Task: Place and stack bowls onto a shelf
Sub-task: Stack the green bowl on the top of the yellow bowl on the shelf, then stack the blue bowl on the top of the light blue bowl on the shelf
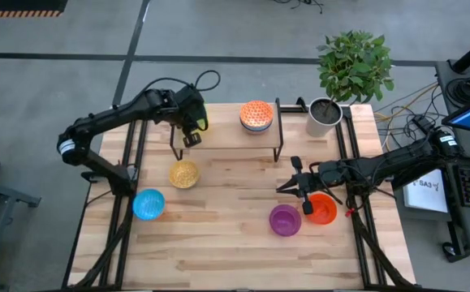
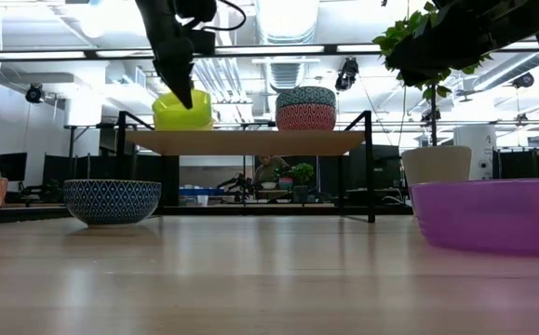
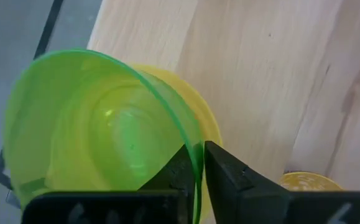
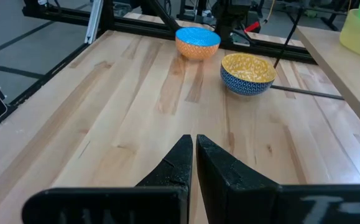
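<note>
My left gripper (image 1: 192, 128) is over the left end of the shelf (image 1: 222, 134), shut on a green bowl (image 3: 99, 124). That bowl sits nested in a yellow bowl (image 3: 201, 121) on the shelf board (image 2: 246, 141). A stack topped by an orange patterned bowl (image 1: 256, 115) stands on the shelf's right end. My right gripper (image 1: 294, 183) is shut and hovers over the table (image 4: 192, 149), beside the purple bowl (image 1: 285, 220) and the orange-red bowl (image 1: 323, 208). A blue-and-white bowl with a gold inside (image 1: 183, 173) and an orange bowl with a blue inside (image 1: 148, 204) rest on the table. My left gripper has the green bowl by its rim (image 3: 196, 163), one finger inside the bowl and one outside. The fingers (image 2: 181, 65) come from above, pointing down. The bowl sits inside the yellow bowl, which stands on the shelf board.
A grey plant pot (image 1: 325, 115) with a leafy plant (image 1: 355, 65) stands at the table's far right corner, right of the shelf. Black frame rails (image 1: 129, 162) run along both table sides. Open tabletop (image 1: 218, 235) lies toward the near edge.
</note>
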